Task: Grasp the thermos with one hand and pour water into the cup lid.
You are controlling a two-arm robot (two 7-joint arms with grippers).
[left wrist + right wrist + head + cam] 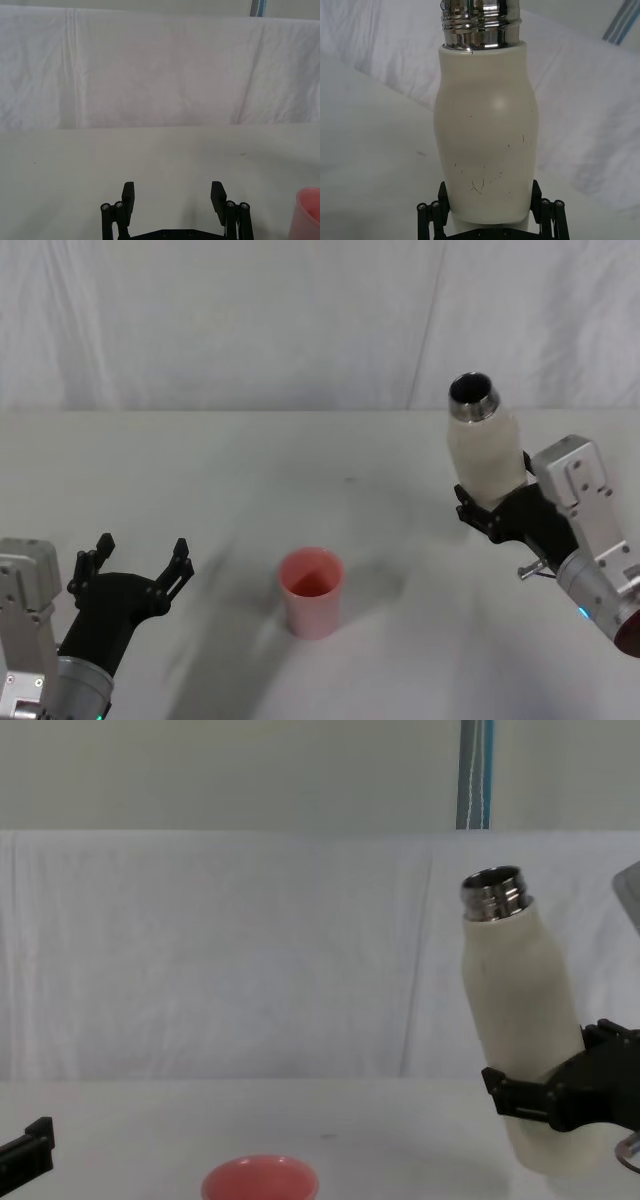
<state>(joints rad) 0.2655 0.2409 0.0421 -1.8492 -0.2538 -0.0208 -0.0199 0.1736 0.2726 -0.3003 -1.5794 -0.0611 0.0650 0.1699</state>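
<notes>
Scuffed cream thermos (485,135), threaded steel neck, in right gripper (487,212) jaws.

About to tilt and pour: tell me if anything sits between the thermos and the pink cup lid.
Nothing visible does. The right gripper holds the thermos off to the robot's right; bare table lies between it and the cup lid. The left gripper waits open on the cup lid's far side.
</notes>
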